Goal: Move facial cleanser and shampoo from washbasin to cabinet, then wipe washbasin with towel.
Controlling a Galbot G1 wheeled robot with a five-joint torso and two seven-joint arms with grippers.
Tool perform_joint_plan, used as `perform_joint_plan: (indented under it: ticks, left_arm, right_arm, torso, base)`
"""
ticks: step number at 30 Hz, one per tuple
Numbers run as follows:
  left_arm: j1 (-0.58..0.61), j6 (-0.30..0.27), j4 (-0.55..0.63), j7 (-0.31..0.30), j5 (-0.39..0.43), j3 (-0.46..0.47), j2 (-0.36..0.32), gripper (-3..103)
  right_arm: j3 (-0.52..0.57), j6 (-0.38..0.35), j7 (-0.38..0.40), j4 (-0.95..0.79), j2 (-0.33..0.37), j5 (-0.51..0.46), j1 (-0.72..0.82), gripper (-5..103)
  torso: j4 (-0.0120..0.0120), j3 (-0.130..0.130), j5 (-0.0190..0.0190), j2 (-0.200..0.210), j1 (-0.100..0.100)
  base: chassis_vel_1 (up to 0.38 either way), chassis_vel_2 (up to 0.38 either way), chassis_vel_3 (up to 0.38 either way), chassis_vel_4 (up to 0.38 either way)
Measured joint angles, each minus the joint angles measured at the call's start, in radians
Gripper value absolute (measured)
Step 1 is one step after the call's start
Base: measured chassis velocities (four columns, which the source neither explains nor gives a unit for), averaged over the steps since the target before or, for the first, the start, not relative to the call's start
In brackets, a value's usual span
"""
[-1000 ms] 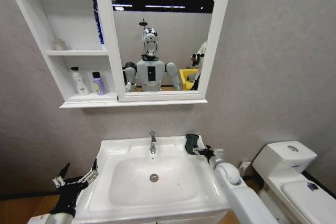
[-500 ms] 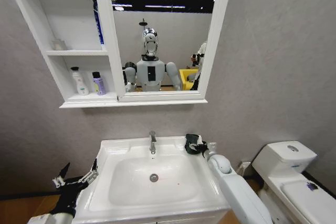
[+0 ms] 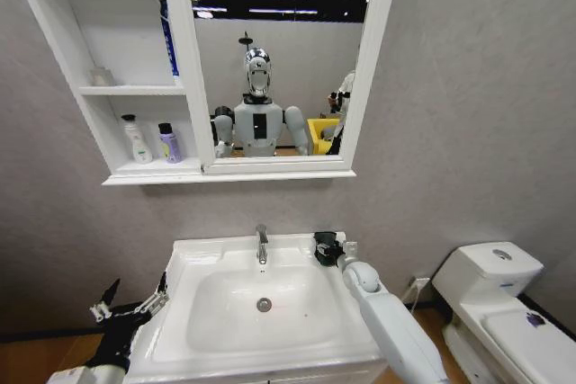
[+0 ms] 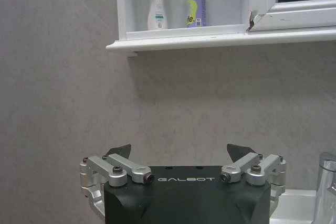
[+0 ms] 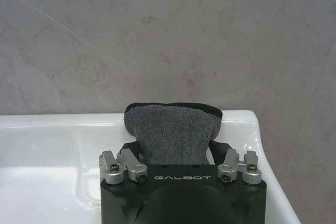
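My right pincer (image 3: 329, 249) is at the basin's (image 3: 193, 263) back right corner, just right of the tap (image 3: 262, 244), and it is closing on the towel (image 5: 172, 129). In the wrist view the cloth stands up from between the jaws, its folded end pointing toward the wall; its lower part is hidden behind the pincer body, so I cannot tell how much of it is between the jaws. From the head camera the towel is only a dark lump merged with the pincer, and its outline is hard to separate.

My left pincer (image 3: 129, 303) hangs off the basin's left edge, jaws spread wide with nothing between them.

Two bottles stand upright in the cabinet's (image 3: 108, 177) lower visible shelf: a white one (image 3: 136, 140) and a purple one (image 3: 168, 144), side by side. A blue thing in the shelf above is half cut off by the mirror frame.
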State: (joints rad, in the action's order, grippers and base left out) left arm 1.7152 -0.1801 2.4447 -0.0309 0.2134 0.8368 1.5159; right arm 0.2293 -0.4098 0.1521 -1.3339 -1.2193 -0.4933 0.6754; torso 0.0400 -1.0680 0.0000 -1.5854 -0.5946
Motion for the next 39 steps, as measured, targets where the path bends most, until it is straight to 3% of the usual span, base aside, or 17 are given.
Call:
perform_joint_plan:
  ticks: [4,9,11,14,17,19,20,22,23,24,25,26,27,29,32,39]
  left_arm:
    - [0.000,0.000,0.000,0.000,0.000,0.000,0.000,100]
    - [0.000,0.000,0.000,0.000,0.000,0.000,0.000,100]
    - [0.000,0.000,0.000,0.000,0.000,0.000,0.000,100]
    - [0.000,0.000,0.000,0.000,0.000,0.000,0.000,100]
    - [0.000,0.000,0.000,0.000,0.000,0.000,0.000,100]
    - [0.000,0.000,0.000,0.000,0.000,0.000,0.000,100]
    - [0.000,0.000,0.000,0.000,0.000,0.000,0.000,100]
    - [0.000,0.000,0.000,0.000,0.000,0.000,0.000,100]
    - [0.000,0.000,0.000,0.000,0.000,0.000,0.000,100]
    - [0.000,0.000,0.000,0.000,0.000,0.000,0.000,100]
    - [0.000,0.000,0.000,0.000,0.000,0.000,0.000,100]
    - [0.000,0.000,0.000,0.000,0.000,0.000,0.000,100]
    - [0.000,0.000,0.000,0.000,0.000,0.000,0.000,100]
    - [0.000,0.000,0.000,0.000,0.000,0.000,0.000,100]
    - [0.000,0.000,0.000,0.000,0.000,0.000,0.000,100]
    - [0.000,0.000,0.000,0.000,0.000,0.000,0.000,100]
  right_arm:
    - [0.006,-0.002,0.001,-0.006,0.006,0.000,0.011,74]
    - [0.008,-0.002,0.000,-0.006,0.009,0.000,0.015,66]
    - [0.008,-0.002,-0.001,-0.006,0.009,-0.001,0.015,61]
    - [0.010,-0.002,-0.002,0.002,0.009,-0.007,0.015,44]
    - [0.011,-0.002,-0.002,0.002,0.009,-0.015,0.015,38]
    - [0.009,-0.037,0.043,-0.038,0.012,-0.137,0.027,22]
    - [0.009,-0.037,0.043,-0.038,0.012,-0.137,0.027,22]
    - [-0.003,-0.091,0.132,-0.127,0.017,-0.306,0.050,12]
    - [-0.003,-0.091,0.132,-0.127,0.017,-0.306,0.050,12]
    - [-0.022,-0.121,0.211,-0.212,0.023,-0.386,0.077,8]
    - [-0.022,-0.121,0.211,-0.212,0.023,-0.386,0.077,8]
    - [-0.038,-0.137,0.267,-0.265,0.024,-0.424,0.094,7]
    - [-0.074,-0.165,0.371,-0.346,0.024,-0.487,0.124,7]
    - [-0.105,-0.205,0.474,-0.422,0.016,-0.549,0.162,7]
    - [-0.127,-0.232,0.534,-0.466,0.006,-0.574,0.207,7]
    - [-0.113,-0.248,0.519,-0.432,0.011,-0.524,0.260,7]
  torso:
    - [0.0000,0.000,0.0000,0.000,0.000]
    - [0.0001,0.000,0.0001,0.000,0.000]
    - [0.0000,0.000,0.0000,0.000,0.000]
    - [0.0000,0.000,0.0000,0.000,0.000]
    - [0.0000,0.000,0.0000,0.000,0.000]
    - [0.0001,0.000,0.0001,0.000,0.000]
    - [0.0001,0.000,0.0001,0.000,0.000]
    - [0.0000,0.000,0.0000,0.000,0.000]
    - [0.0000,0.000,0.0000,0.000,0.000]
    - [-0.0003,0.000,0.0000,0.000,0.000]
    - [-0.0003,0.000,0.0000,0.000,0.000]
    - [0.0000,0.000,-0.0002,0.000,0.000]
    - [0.0000,0.000,0.0000,0.000,0.000]
    - [-0.0003,0.000,-0.0002,0.000,0.000]
    - [-0.0002,0.000,0.0001,0.000,0.000]
    - [0.0002,0.000,0.0001,0.000,0.000]
  base:
    - [0.000,0.000,0.000,0.000]
    - [0.000,0.000,0.000,0.000]
    - [0.000,0.000,0.000,0.000]
    - [0.000,0.000,0.000,0.000]
    - [0.000,0.000,0.000,0.000]
    - [0.000,0.000,0.000,0.000]
    - [0.000,0.000,0.000,0.000]
    - [0.000,0.000,0.000,0.000]
    - [0.000,0.000,0.000,0.000]
    - [0.000,0.000,0.000,0.000]
    - [0.000,0.000,0.000,0.000]
    - [0.000,0.000,0.000,0.000]
    - [0.000,0.000,0.000,0.000]
    - [0.000,0.000,0.000,0.000]
    - [0.000,0.000,0.000,0.000]
    - [0.000,0.000,0.000,0.000]
